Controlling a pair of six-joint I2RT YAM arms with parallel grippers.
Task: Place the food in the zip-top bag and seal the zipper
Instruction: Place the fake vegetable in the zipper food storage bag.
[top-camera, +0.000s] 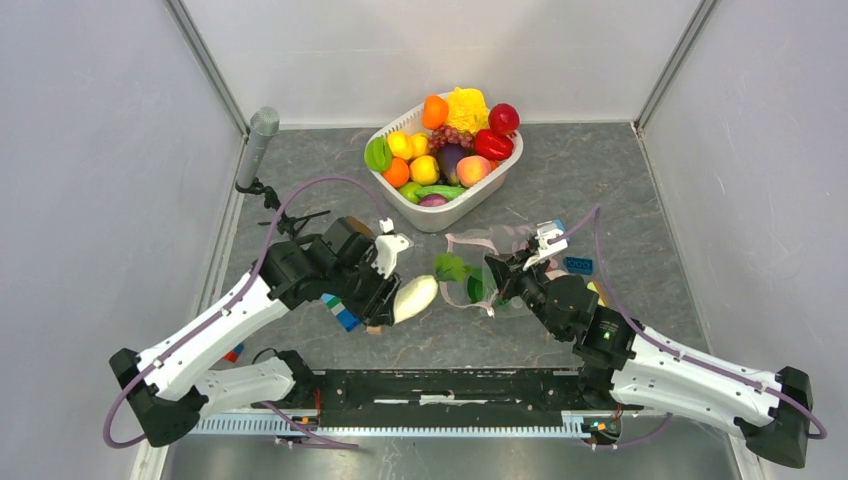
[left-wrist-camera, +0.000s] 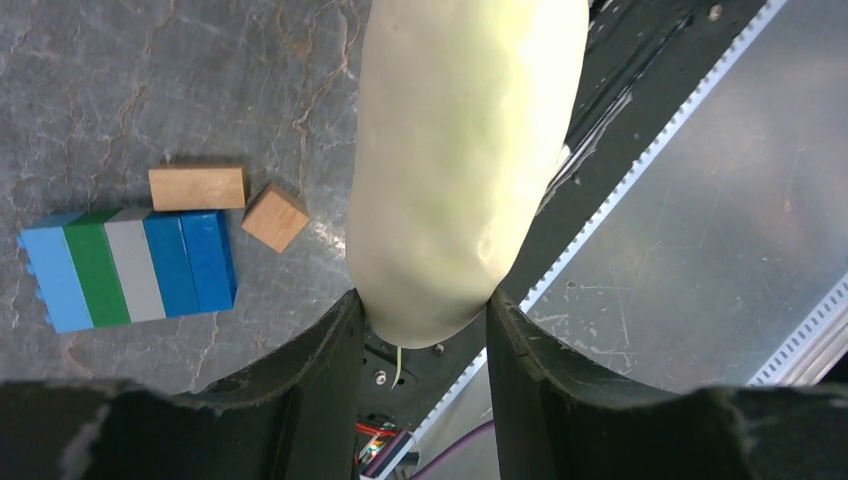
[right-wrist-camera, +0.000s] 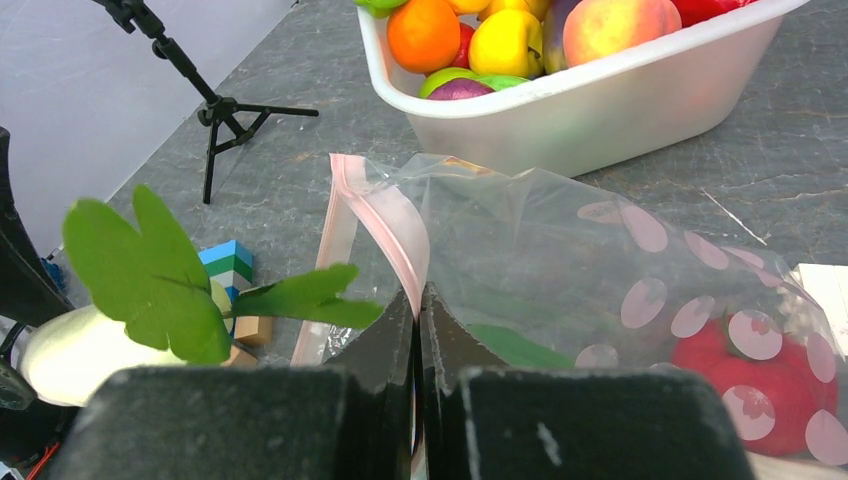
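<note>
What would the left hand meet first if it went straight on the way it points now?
Probably the mouth of the zip-top bag, pinched by the right hand. The white radish in the left hand would arrive first. Depth is unclear.

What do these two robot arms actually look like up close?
Both the left arm and the right arm have smooth white shells between chunky black joints, on black bases. A thin purple cable loops alongside each. The left claw and the right claw each have two matte black fingers.
</note>
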